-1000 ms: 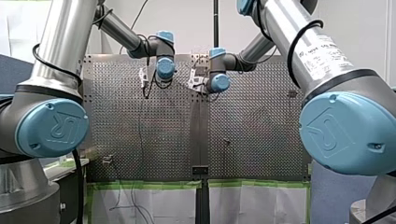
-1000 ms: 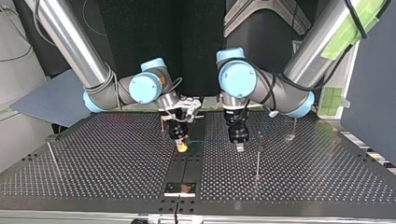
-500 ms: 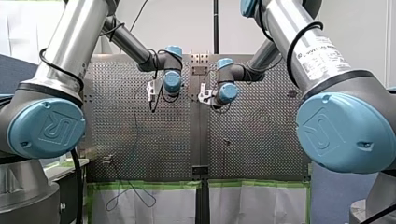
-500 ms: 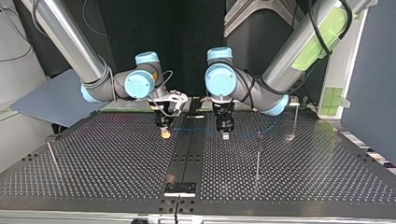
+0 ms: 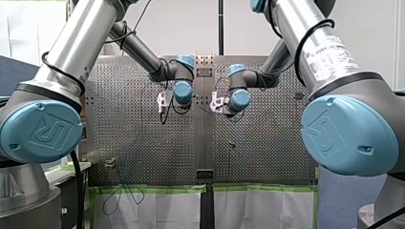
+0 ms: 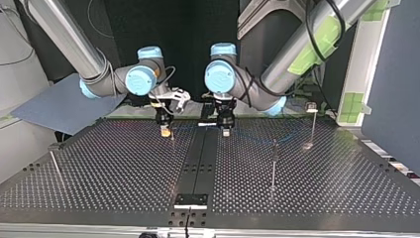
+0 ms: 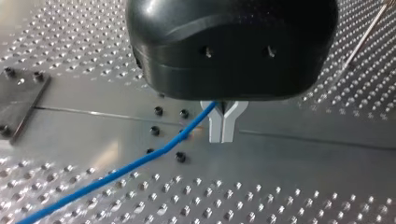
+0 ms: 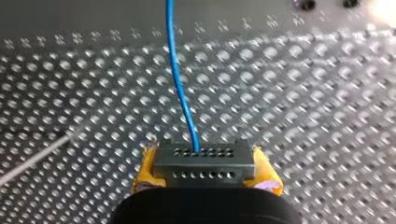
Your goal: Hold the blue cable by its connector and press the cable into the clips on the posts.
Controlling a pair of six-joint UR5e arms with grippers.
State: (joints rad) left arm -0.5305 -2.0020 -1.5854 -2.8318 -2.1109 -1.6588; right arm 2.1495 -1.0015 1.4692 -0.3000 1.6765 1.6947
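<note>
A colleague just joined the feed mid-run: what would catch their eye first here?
The blue cable strung between both grippers over the perforated table: my right gripper clamps its grey connector between yellow pads, while my left gripper pinches the cable itself. Next, the thin upright post toward the top view's right, nearer the camera than the grippers.

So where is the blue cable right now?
In the right wrist view the blue cable leaves the connector held by my right gripper and runs ahead over the table; in the left wrist view my left gripper pinches it.
</note>
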